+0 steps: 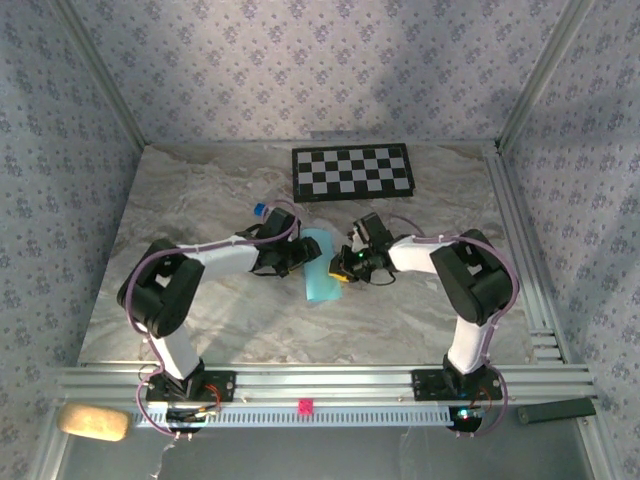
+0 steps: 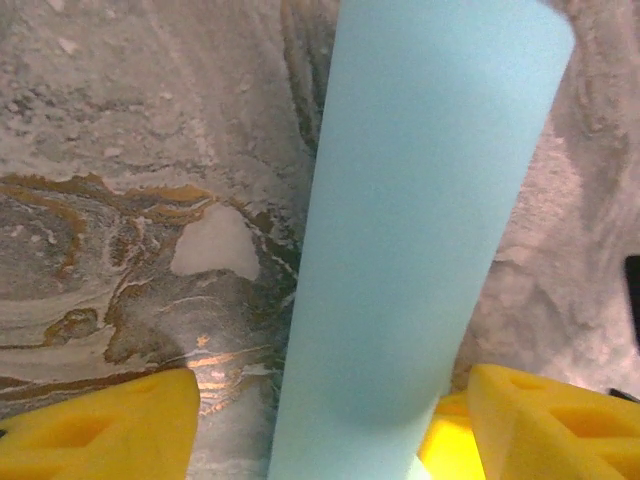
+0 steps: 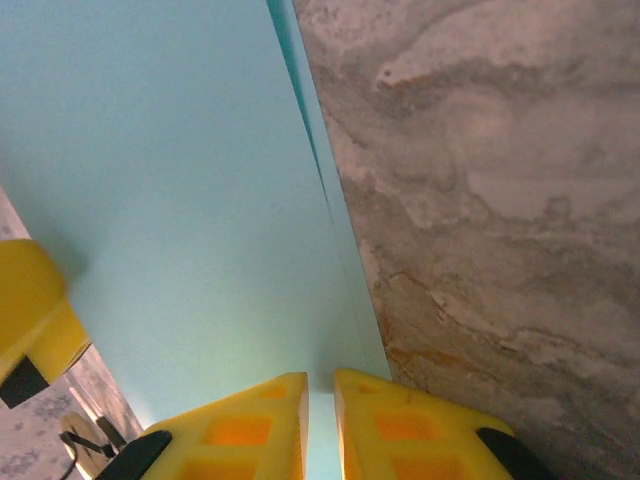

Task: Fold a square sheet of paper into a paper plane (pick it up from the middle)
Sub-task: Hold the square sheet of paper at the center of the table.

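The square sheet of paper [image 1: 322,265] is light blue and lies doubled over into a long strip at mid-table, not a pointed dart. In the right wrist view the sheet [image 3: 170,200] shows two layers along its right edge. My right gripper [image 3: 320,410] is shut on the right edge of the sheet, fingers almost touching. My left gripper [image 2: 330,430] is open, its yellow fingers [image 2: 100,430] wide apart either side of the curved strip [image 2: 420,220]. From above, the left gripper [image 1: 300,255] and right gripper [image 1: 345,265] flank the paper.
A black-and-white checkerboard [image 1: 352,170] lies at the back of the marble table [image 1: 200,300]. A tiny dark-blue cube [image 1: 259,211] sits just behind the left arm. A tan pad [image 1: 93,421] and a dark bar [image 1: 555,410] rest off the front rail.
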Robot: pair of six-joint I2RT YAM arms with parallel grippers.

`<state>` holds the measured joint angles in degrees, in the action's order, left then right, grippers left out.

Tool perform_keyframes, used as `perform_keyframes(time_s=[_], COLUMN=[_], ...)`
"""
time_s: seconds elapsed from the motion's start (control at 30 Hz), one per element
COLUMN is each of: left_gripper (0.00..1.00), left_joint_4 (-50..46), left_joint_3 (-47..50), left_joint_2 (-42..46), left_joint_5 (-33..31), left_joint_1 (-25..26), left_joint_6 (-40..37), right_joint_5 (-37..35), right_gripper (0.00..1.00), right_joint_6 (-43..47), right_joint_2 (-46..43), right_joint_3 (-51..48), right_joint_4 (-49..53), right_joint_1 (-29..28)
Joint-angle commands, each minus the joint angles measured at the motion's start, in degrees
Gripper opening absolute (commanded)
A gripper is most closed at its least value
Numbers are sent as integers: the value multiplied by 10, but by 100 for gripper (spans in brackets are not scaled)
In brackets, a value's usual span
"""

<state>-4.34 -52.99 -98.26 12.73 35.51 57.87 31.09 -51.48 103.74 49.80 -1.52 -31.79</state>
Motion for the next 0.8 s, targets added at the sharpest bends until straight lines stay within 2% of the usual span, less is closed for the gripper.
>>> perform_keyframes(time_s=[0.0,0.13,0.33,0.77], left_gripper=[71,70,63,59], left_joint_4=[74,99,99,56], left_joint_3=[33,54,52,8], left_joint_2=[39,52,32,-22], left_joint_5=[72,106,154,149], left_joint_1=[-27,-50,-56,-49], left_joint_6=[-14,-33,-65,-110], right_joint_5=[-21,-34,-37,-31], right_gripper=[17,17,17,17], right_joint_6=[-116,-170,-174,-148], right_joint_2=[-1,-6,1,-1], right_joint_3=[-46,-71,-71,-61], right_joint_4=[-19,-64,-72,-53], right_joint_1=[-16,-29,-30,-25])
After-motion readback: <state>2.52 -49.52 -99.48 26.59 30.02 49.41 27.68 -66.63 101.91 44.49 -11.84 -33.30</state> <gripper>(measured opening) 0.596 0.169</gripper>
